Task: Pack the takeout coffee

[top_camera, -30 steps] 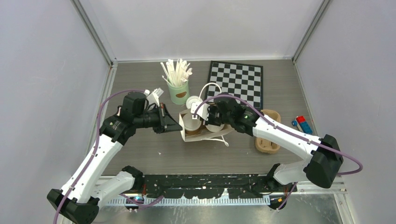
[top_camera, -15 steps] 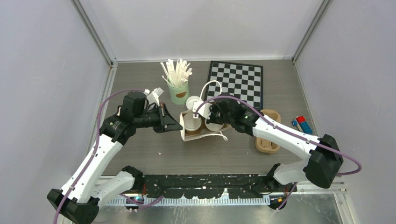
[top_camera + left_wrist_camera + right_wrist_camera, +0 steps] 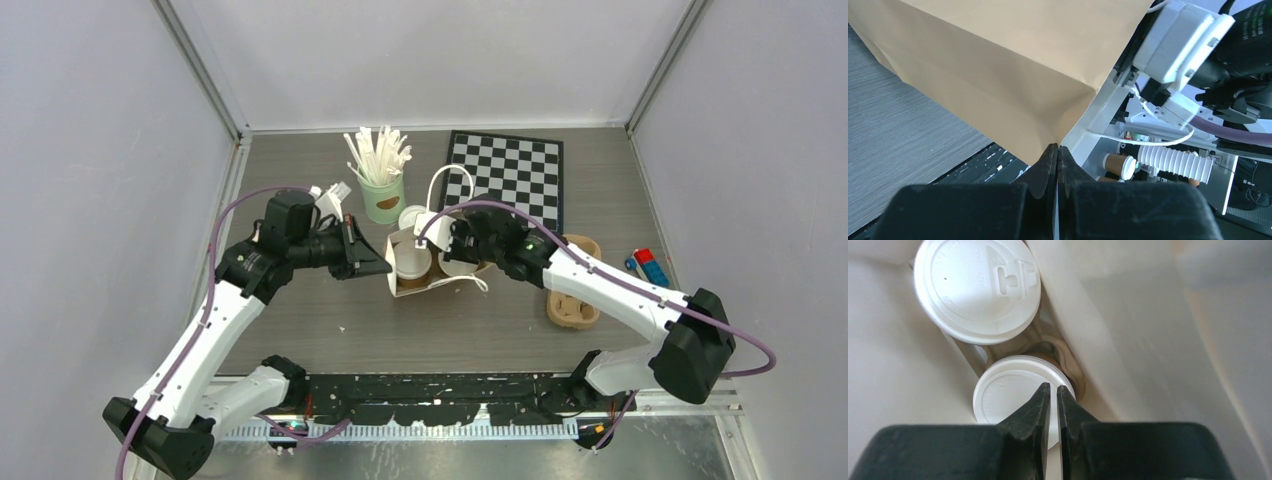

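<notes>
A tan paper bag [image 3: 432,288] with white handles stands at the table's middle. My left gripper [image 3: 385,266] is shut on its left rim; in the left wrist view the jaws pinch the bag [image 3: 998,75] at its corner edge [image 3: 1057,148]. My right gripper [image 3: 455,252] reaches down inside the bag. Two takeout coffee cups stand there, showing only their white lids: a far lid [image 3: 978,287] and a near lid [image 3: 1010,395]. The right gripper [image 3: 1053,386] hovers over the near lid's edge, its jaws nearly together with nothing seen between them. Both lids show from above.
A mint-green can of white sticks [image 3: 382,195] and a round white lid [image 3: 412,216] stand just behind the bag. A chessboard [image 3: 505,175] lies at the back right. A brown pulp cup tray [image 3: 572,300] and a small red-and-blue toy [image 3: 650,267] sit to the right.
The bag has drawn in and stands straighter, with its handle loop higher. Both grippers have shifted slightly toward the back, the left still holding the rim.
</notes>
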Controlling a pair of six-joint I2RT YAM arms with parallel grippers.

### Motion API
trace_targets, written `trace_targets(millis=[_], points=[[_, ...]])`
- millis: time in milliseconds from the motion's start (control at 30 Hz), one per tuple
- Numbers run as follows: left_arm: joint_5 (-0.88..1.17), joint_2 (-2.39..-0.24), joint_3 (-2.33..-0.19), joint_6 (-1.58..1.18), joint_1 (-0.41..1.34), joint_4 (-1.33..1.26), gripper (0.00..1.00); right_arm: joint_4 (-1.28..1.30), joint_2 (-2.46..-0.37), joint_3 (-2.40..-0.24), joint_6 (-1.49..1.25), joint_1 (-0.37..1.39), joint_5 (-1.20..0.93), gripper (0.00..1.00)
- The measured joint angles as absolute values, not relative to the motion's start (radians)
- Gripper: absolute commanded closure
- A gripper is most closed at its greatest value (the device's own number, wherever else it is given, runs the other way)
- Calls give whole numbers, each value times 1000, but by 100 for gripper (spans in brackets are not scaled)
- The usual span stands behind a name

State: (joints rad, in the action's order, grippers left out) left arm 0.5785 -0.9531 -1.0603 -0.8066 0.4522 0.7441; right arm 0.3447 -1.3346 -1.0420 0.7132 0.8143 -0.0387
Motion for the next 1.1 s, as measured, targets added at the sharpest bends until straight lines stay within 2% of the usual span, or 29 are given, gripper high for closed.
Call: trace_targets(millis=[567, 700, 1100], points=[[500, -1004, -1142, -869, 452, 825, 100, 440, -1242, -1267, 565, 814, -119, 79], [476, -1028, -1179, -910, 446, 852, 100, 418, -1230, -1299, 494, 812, -117, 75], [454, -1082, -1242, -1022, 401, 921, 100, 324, -1168, -1327, 273, 809, -49, 73]])
